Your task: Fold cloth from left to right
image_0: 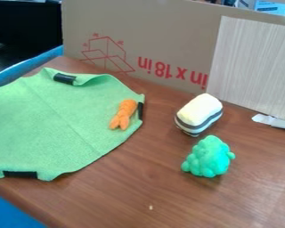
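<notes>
Nearest, to the right of the broad green fabric cloth (pixel 43 129), a bumpy, mint-green, broccoli-shaped toy (pixel 209 156) was set on the brown wood-grained surface (pixel 133 191). The cloth itself was spread nearly flat, black patches along its border and its far edge partly curled. Just inside the cloth's right edge, a ridged, orange, fork-ended toy (pixel 124 115) was laid. Right of the cloth, a chunky white toy with dark stripes (pixel 198 113) was placed; behind the cloth, a tan cardboard panel (pixel 156 26) was stood upright.

The task was judged to be at its opening step, no left-to-right fold having been made. For the next move, the cloth's left edge needed to be pinched, lifted and carried rightward. Whether the jaws were apart or together could not be told.
</notes>
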